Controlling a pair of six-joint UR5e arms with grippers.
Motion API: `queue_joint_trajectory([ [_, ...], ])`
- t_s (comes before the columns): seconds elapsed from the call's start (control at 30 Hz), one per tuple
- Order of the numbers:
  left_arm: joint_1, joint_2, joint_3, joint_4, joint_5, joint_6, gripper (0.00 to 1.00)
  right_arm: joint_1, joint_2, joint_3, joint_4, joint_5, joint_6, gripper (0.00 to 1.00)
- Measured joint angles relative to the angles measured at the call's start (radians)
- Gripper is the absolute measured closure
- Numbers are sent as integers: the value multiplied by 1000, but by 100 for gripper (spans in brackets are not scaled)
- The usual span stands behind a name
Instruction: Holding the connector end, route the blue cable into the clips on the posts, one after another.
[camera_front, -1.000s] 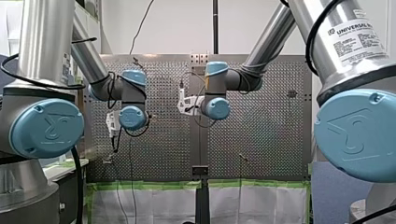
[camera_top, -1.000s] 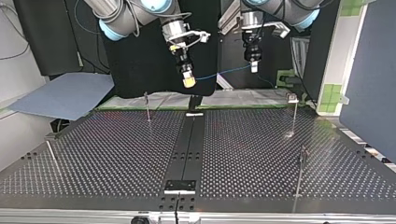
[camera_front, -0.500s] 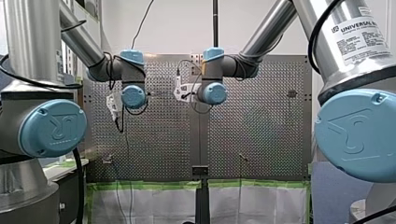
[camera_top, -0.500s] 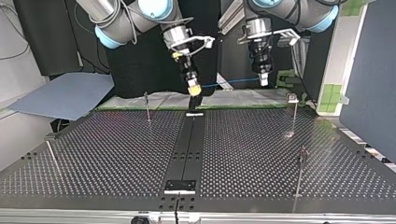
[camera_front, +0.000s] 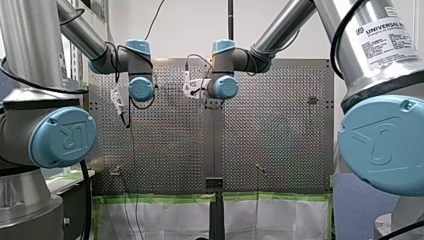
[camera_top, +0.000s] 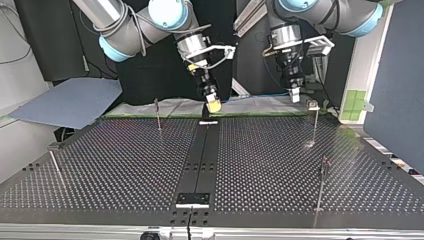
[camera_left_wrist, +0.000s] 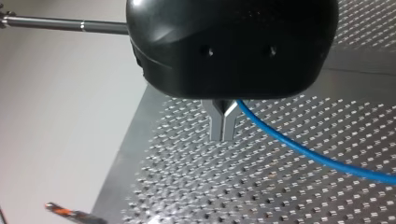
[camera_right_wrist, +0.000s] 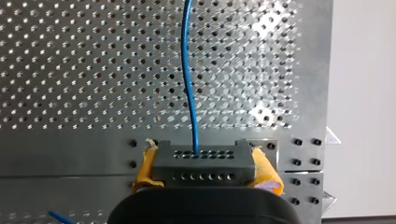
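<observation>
In the right wrist view my right gripper (camera_right_wrist: 204, 175) has its yellow pads (camera_right_wrist: 145, 165) shut on a grey connector block (camera_right_wrist: 203, 161), and the blue cable (camera_right_wrist: 189, 84) runs straight ahead from it over the perforated table. In the left wrist view my left gripper (camera_left_wrist: 222, 133) has its metal fingers shut, and the blue cable (camera_left_wrist: 303, 151) leaves sideways from their base. In the top view my right gripper (camera_top: 214, 106) hangs over the table's far edge near the middle. My left gripper (camera_top: 296, 98) hangs beside a clip post (camera_top: 316, 120) at the view's right.
Other thin posts stand at the far left (camera_top: 157, 114), near left (camera_top: 54, 162) and near right (camera_top: 322, 185) of the top view. A dark rail (camera_top: 200, 155) runs down the table's middle. A blue-grey sheet (camera_top: 70, 102) lies beyond the table's left corner.
In the top view both grippers have come down and moved to the right, carrying the cable with them. In the front view both wrists have risen.
</observation>
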Motion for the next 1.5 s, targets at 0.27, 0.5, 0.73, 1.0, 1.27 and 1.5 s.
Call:
queue_joint_trajectory([
  [0.27,28,8,83,-78,14,5,100,4,0,-69,55,-15,6,100],
  [0.5,56,23,130,-107,17,7,100,5,0,-134,112,-21,10,100],
  [0.73,88,27,174,-129,19,20,100,5,1,-173,125,-29,28,100],
  [1.0,120,27,236,-160,41,23,100,5,4,-228,143,-58,65,100],
  [1.27,180,28,255,-176,94,23,100,11,12,-289,177,-75,72,100],
  [1.5,256,32,257,-179,169,21,100,16,29,-328,196,-81,74,100],
])
